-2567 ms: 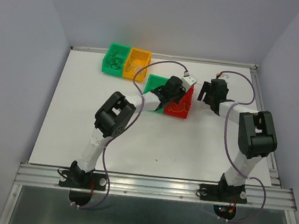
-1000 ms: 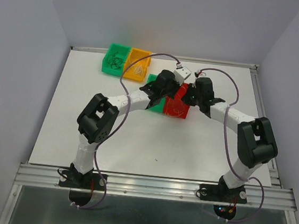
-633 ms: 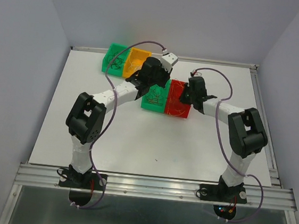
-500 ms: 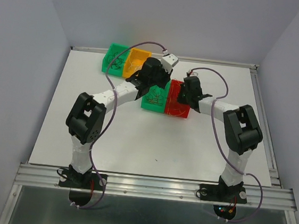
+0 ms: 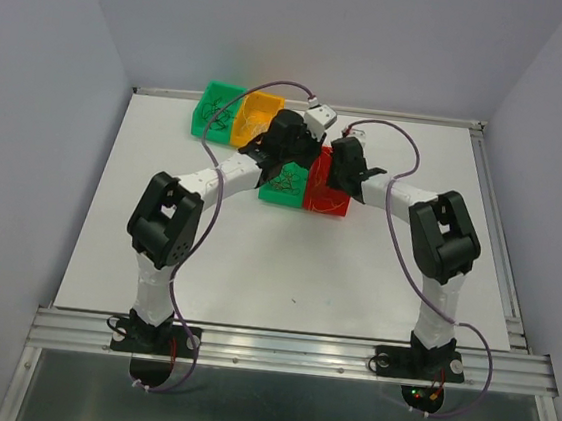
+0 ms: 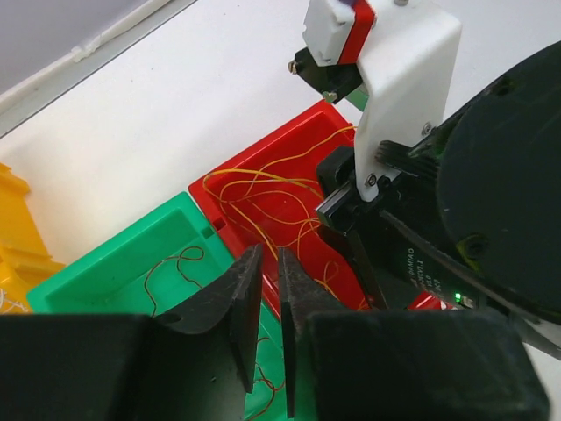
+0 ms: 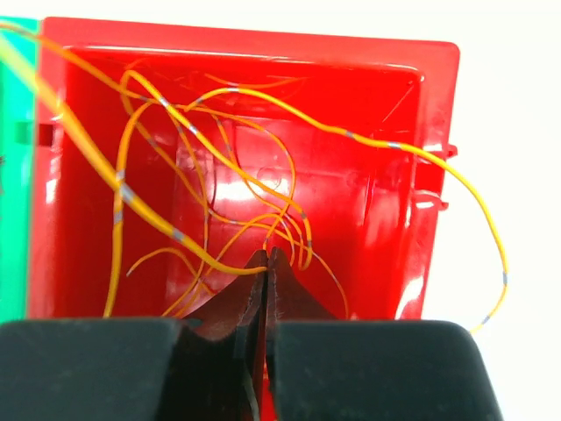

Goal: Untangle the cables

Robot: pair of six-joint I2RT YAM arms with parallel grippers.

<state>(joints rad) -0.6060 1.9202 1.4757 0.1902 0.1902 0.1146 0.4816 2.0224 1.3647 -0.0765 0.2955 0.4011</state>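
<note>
White table (image 5: 256,258): far green bin (image 5: 214,113) beside orange bin (image 5: 258,108); near green bin (image 5: 286,186) beside red bin (image 5: 328,198).

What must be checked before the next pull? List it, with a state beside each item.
1. Right gripper shut: ok.
2. Yellow cable pinched in its tips: ok, as far as the wrist view shows.
3. Left gripper empty, jaws slightly apart: ok.
4. Nothing outside the red bin: not ok, one loop hangs over its right wall.
5. Grippers clear of each other: cannot tell, they crowd close.
</note>
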